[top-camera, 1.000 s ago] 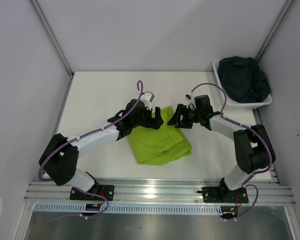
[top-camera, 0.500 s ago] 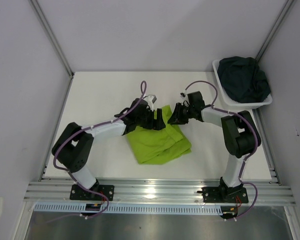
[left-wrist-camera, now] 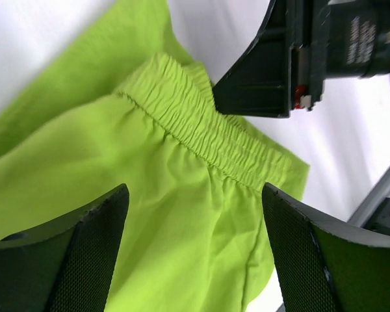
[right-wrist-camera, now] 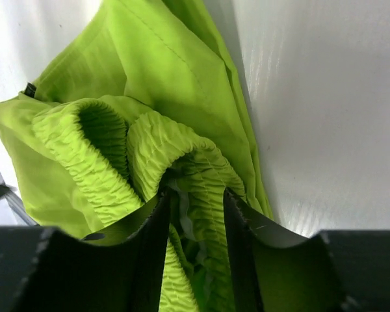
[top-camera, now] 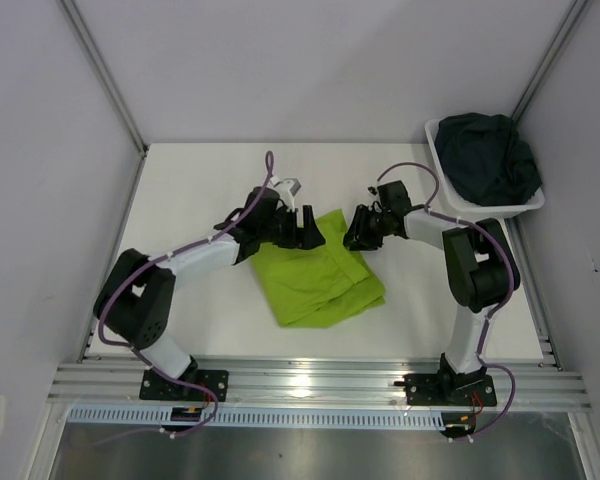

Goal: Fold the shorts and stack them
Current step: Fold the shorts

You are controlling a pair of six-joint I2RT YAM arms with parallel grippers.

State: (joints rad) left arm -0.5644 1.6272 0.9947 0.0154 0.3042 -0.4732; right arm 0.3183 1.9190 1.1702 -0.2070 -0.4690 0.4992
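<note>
Shorts (right-wrist-camera: 172, 68) apparently loose inside right claw (right-wrist-camera: 195, 201).

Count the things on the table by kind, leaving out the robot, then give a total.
Pairs of shorts: 2 (lime green shorts lying on the table, dark shorts in the basket)
Baskets: 1 (white basket)
Total: 3

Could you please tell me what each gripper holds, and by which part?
Right gripper: nothing, open around the green shorts' bunched waistband. Left gripper: nothing.
</note>
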